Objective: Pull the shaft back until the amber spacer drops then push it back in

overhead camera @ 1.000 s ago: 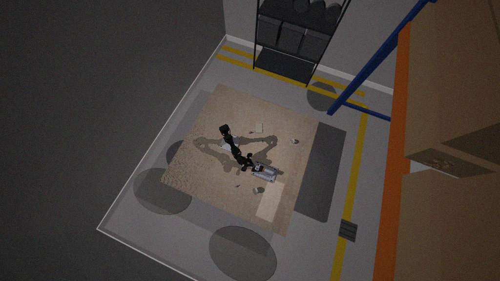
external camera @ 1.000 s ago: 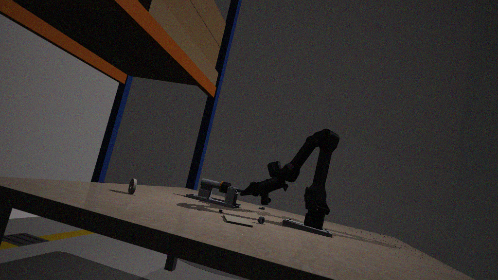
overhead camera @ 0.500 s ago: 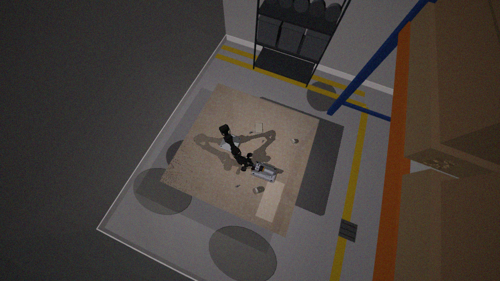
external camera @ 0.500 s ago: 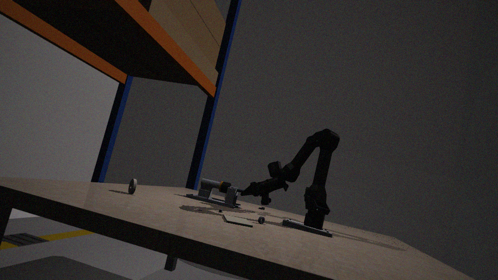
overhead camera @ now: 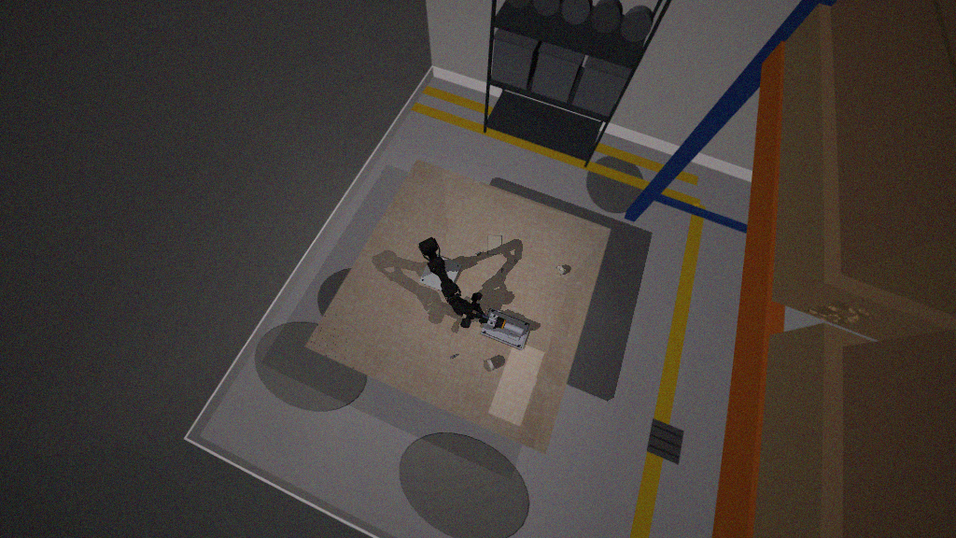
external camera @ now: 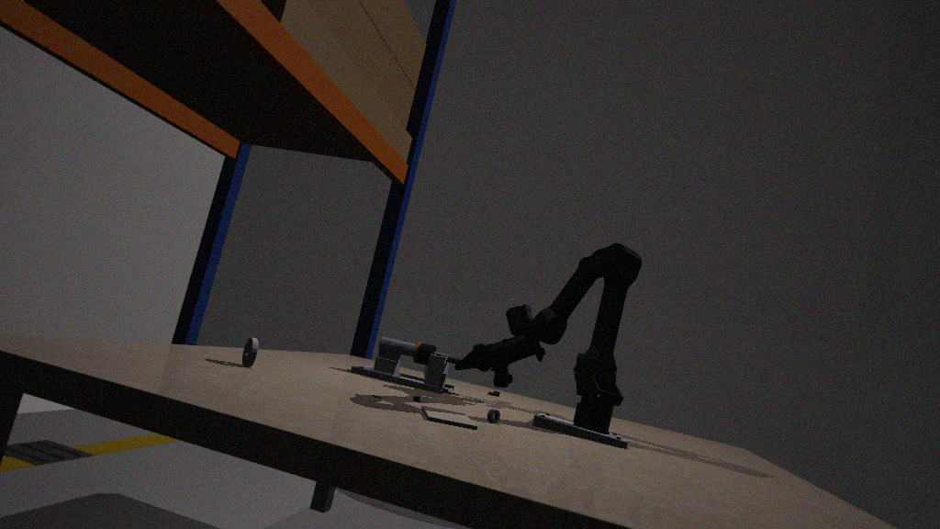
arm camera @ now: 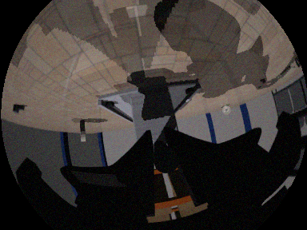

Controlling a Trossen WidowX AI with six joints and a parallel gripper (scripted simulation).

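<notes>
The grey fixture lies on the wooden table. Its big housing block carries the shaft. The amber spacer sits on the shaft right next to the block, off the table. A smaller grey support stands at the arm's side. My gripper is shut on the shaft's free end, just outside that support. In the wrist view the dark fingers hide the grip; an amber band shows beyond them.
A flat pale plate and a small dark ring lie between the fixture and the arm's base. A grey disc stands on edge at the far left. Small cylinders lie loose on the table.
</notes>
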